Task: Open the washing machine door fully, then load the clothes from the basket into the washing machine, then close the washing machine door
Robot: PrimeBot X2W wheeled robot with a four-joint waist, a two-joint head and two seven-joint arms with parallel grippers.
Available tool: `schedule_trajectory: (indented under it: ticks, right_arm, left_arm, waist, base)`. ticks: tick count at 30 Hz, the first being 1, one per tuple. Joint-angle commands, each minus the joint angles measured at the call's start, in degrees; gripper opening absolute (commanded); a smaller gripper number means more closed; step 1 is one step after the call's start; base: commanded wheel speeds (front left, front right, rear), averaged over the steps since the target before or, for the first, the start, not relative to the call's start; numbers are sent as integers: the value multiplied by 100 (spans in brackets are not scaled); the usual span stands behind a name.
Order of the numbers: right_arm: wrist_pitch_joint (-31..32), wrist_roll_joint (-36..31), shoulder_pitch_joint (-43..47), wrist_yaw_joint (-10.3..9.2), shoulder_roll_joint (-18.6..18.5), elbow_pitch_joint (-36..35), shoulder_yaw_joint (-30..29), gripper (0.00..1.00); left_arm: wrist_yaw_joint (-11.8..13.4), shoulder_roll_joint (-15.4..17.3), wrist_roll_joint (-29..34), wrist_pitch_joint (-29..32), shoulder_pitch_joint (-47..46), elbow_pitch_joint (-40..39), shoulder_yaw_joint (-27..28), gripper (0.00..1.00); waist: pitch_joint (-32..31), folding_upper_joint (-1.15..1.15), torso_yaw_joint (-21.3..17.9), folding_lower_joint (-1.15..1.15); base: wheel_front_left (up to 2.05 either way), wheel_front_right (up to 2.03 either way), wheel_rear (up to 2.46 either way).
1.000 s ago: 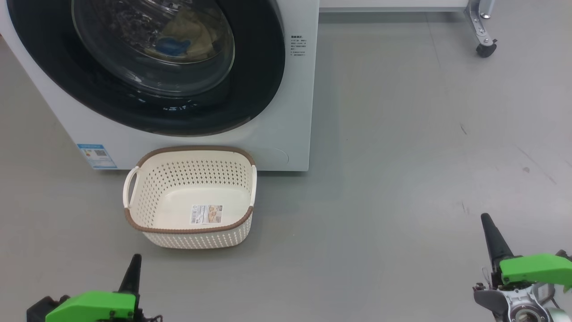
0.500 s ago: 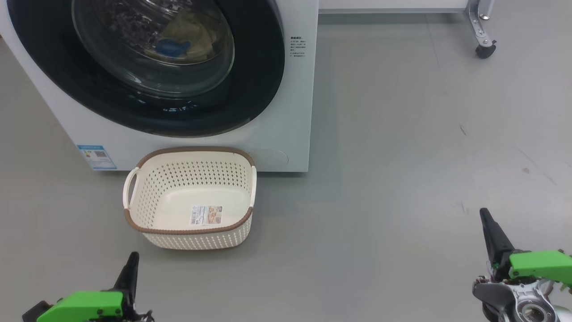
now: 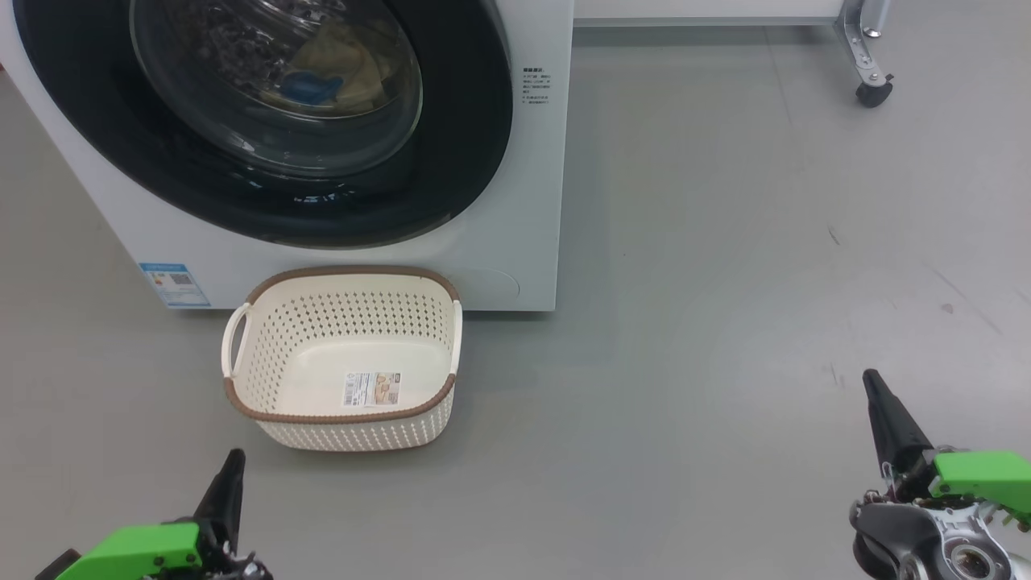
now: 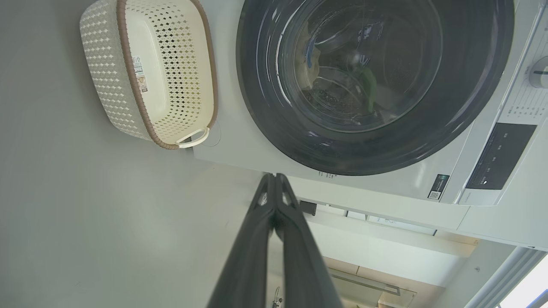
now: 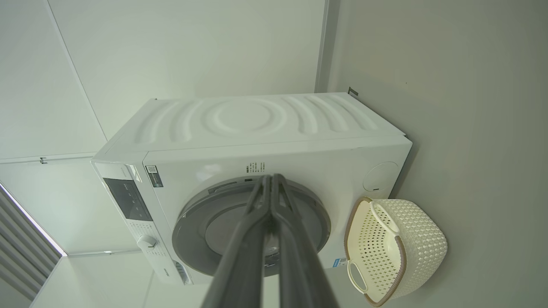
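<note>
Behind the shut washing machine door [image 3: 451,161], at eleven o'clock, the clothes [image 3: 338,68] lie inside; the basket [image 3: 354,433] at eight o'clock stands empty. All three steps look done. Left gripper [image 3: 233,461] and right gripper [image 3: 870,382], at seven and four, are pinched together, empty.

The washing machine [image 3: 533,201] is white, and the washing machine door [image 3: 467,145] has a glossy black rim. The clothes [image 3: 346,68] are pale yellow with one blue patch. The basket [image 3: 346,418] is cream with rows of small holes, a brown rim and white handles. The floor [image 3: 725,322] is grey
</note>
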Motion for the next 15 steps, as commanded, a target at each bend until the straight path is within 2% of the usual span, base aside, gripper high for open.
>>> schedule_trajectory:
  ticks: [1, 15]
  right_arm:
    - [33, 73, -341, -16, -76, -224, 87, 0]
    - [33, 73, -341, -16, -76, -224, 88, 0]
  left_arm:
    - [-2, 48, -58, 44, -289, -228, 230, 0]
    - [-2, 41, -49, 52, -290, -227, 240, 0]
  waist:
    - [0, 0, 0, 0]
    - [0, 0, 0, 0]
  base:
    - [0, 0, 0]
    - [0, 0, 0]
